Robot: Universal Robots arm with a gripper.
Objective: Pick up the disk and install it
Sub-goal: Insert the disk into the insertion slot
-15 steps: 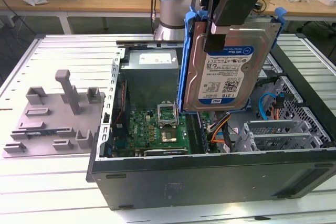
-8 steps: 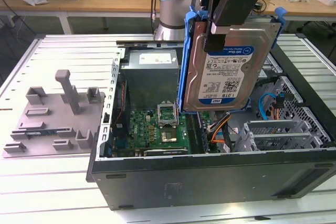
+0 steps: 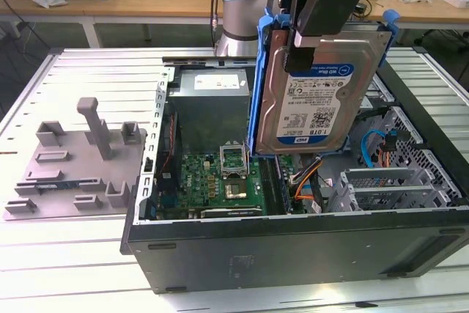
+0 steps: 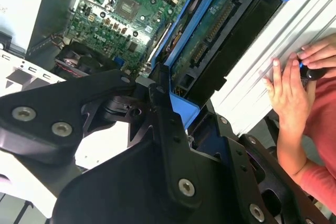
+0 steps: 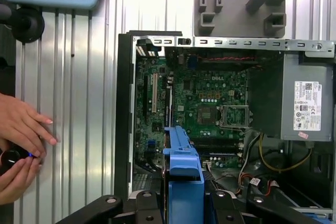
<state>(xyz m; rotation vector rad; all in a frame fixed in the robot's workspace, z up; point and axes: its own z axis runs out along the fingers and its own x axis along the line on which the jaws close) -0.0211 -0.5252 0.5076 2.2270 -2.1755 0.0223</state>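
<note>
Claw was clamped on the disk, black fingers pinching its flat faces near the top edge. The disk hung upright under the claw, label side facing the exterior camera, in the air above the open computer case and touching nothing else.

In the exterior view, left to right:
- Far to the left of the claw, a grey fixture plate with upright pegs lay flat on the slatted metal desk, just beside the case.
- The case's left wall stood left of and below the claw.
- The green motherboard was inside the case, below and left of the claw.
- The grey power supply box sat just left of the held disk, at the back of the case.
- The robot arm's base was behind the disk.
- A silver perforated drive cage sat below and right of the claw, with orange and blue cables near it.

In the first wrist view, the disk ran edge-on out from the claw over the motherboard. A person's hands rested on the desk outside the case wall, well apart from the claw.

In the second wrist view, the disk's circuit-board side showed.
</note>
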